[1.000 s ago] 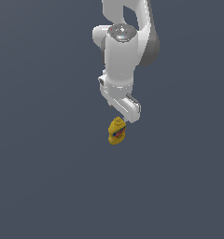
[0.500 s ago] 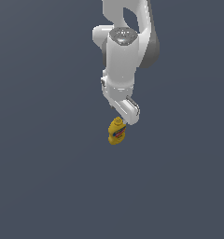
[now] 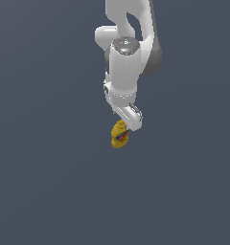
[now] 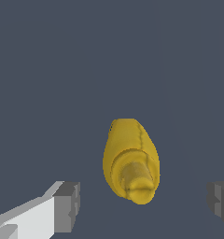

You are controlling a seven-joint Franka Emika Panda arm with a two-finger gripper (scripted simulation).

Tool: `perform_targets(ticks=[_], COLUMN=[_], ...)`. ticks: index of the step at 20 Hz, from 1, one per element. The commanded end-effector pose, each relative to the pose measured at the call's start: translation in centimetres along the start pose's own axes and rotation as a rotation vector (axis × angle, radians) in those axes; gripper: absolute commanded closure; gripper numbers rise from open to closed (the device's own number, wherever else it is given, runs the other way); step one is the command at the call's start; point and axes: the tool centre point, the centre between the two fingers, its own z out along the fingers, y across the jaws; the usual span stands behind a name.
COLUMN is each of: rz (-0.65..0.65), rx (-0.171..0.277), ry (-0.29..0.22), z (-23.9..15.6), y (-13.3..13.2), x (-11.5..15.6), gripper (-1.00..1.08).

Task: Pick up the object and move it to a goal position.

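The object is a small yellow squeeze bottle with a red-and-blue label, standing on the flat grey surface. The white arm's hand hangs just above it and slightly toward the exterior view's right, partly covering its cap. In the wrist view the bottle shows from above, pointed cap toward the camera. My gripper is open, one grey fingertip on each side of the bottle, well apart from it and above it. Nothing is held.
A plain dark grey surface fills both views. The white arm comes down from the top of the exterior view.
The arm's hand has come down and shifted slightly, closing in over the bottle's cap. The bottle has stayed where it was.
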Motion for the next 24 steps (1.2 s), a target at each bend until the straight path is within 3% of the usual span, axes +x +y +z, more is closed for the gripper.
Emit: perform_targets(ticks=[1,9,10,24], rz=[0.001,0.003,0.003,0.002], rx=[-0.001,-0.001,-0.001,0.000], ry=[0.000,0.000,0.000,0.000], z=[1.3,3.2,3.2,2.6], y=[0.1,0.0,0.0,-0.3], x=[0.0,0.0,0.0,-0.3], gripper=[-0.92,-0.92,1.08,1.08])
